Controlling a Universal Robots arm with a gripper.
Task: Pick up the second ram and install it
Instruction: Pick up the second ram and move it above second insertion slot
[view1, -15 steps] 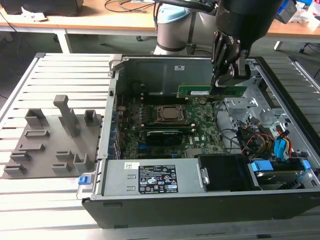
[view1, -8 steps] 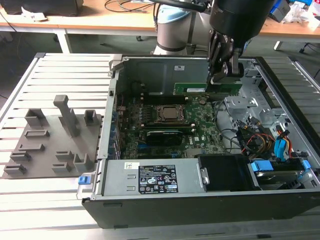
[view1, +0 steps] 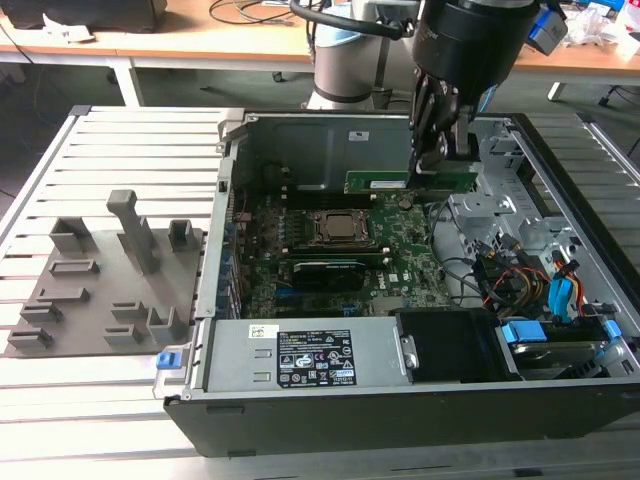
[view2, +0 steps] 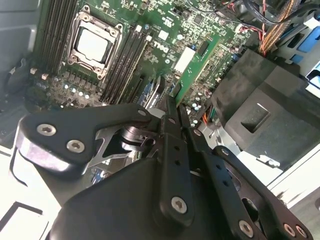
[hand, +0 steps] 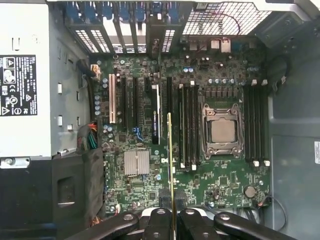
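Hanging in the gripper (hand: 171, 206), seemingly clamped: long, thin green second ram (hand: 170, 150).

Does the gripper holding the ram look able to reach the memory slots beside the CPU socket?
Probably yes: the gripper holds the second ram above the open case's motherboard, and the memory slots lie uncovered beneath it.

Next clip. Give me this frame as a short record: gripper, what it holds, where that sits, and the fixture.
gripper: shut on the second ram
second ram: green stick, held on edge above the motherboard, apparently not in a slot
motherboard: inside the open computer case; CPU socket uncovered
grey fixture: on the slatted table, to the exterior view's left of the case
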